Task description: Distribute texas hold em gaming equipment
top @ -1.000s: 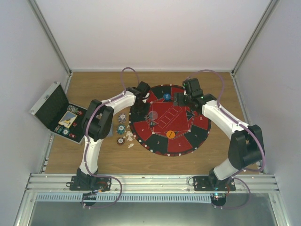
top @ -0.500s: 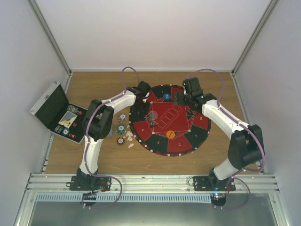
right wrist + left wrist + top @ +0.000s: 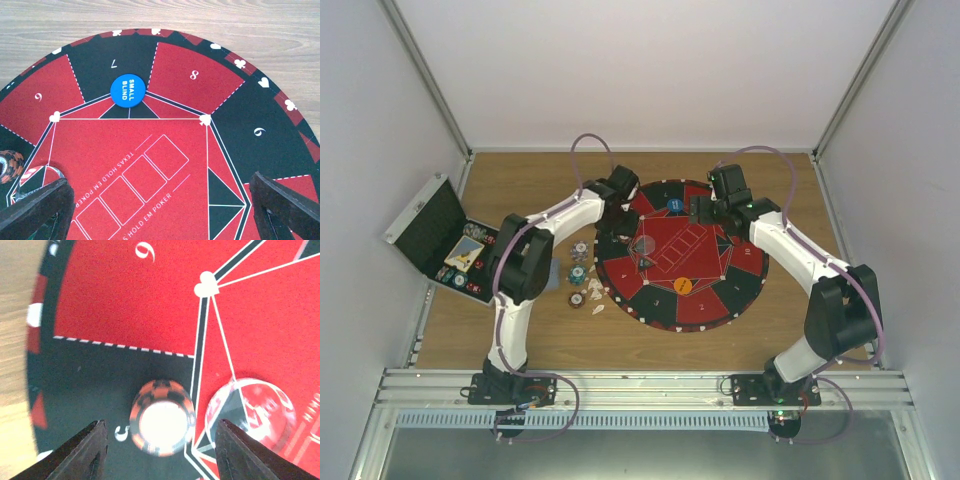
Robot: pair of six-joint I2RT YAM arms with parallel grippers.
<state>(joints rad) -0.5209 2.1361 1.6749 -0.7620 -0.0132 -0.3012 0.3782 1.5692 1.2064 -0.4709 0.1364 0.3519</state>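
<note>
My left gripper [image 3: 160, 425] is open, low over the round mat's [image 3: 120, 305] black segment 5. A short stack of dark red striped chips [image 3: 162, 417] lies on the mat between its fingers, untouched. A clear round disc [image 3: 250, 412] lies just to the right of the stack. In the top view the left gripper [image 3: 618, 222] is at the mat's left side. My right gripper [image 3: 160, 182] is open and empty above the mat's red centre, at the upper right of the mat in the top view [image 3: 703, 213]. A blue "SMALL BLIND" disc [image 3: 127, 90] and an orange disc [image 3: 683, 285] lie on the mat.
Several loose chips [image 3: 578, 273] lie on the wooden table left of the mat. The open black case [image 3: 435, 235] at the far left holds more chips and cards [image 3: 470, 250]. White walls with metal posts enclose the table.
My left arm has shifted slightly back and left, its elbow swinging left. The right arm has not moved.
</note>
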